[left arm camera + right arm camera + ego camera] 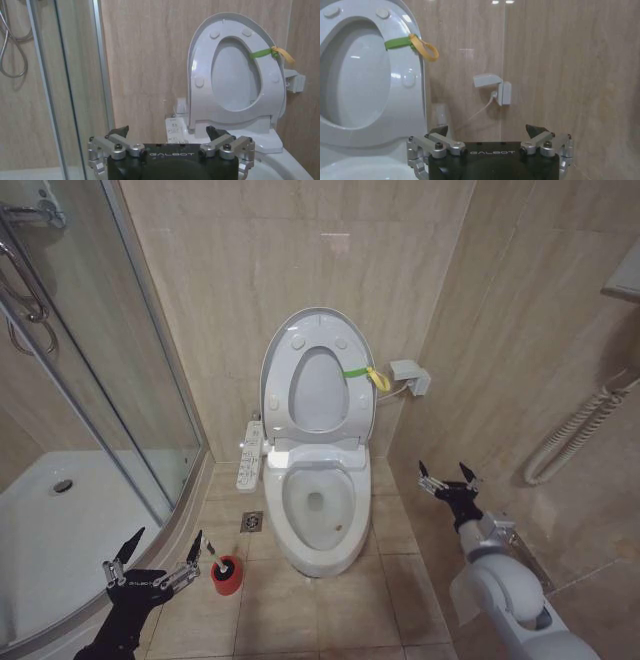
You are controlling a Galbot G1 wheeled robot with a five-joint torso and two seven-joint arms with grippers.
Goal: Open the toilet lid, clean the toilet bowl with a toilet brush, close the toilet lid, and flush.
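Observation:
The toilet lid (pixel 318 390) stands raised against the wall with the seat ring (pixel 285 380) up in front of it, and a green-yellow band (pixel 365 375) hangs at its side. Below, the toilet bowl (pixel 318 505) is uncovered. On the floor left of the bowl, the toilet brush (pixel 215 550) stands in its red holder cup (pixel 227 576). My left gripper (pixel 168 535) is open, low and just left of the brush, empty. My right gripper (pixel 444 472) hangs open and empty to the right of the bowl. The raised lid also shows past the left gripper (pixel 166 130) and the right gripper (pixel 487 128).
A glass shower enclosure (pixel 120 380) with a white shower tray (pixel 60 520) fills the left. A floor drain (pixel 251 522) lies beside the bowl, and a control panel (pixel 250 455) sticks out at the toilet's left. A wall socket (pixel 410 375) and a coiled hose (pixel 570 440) are on the right.

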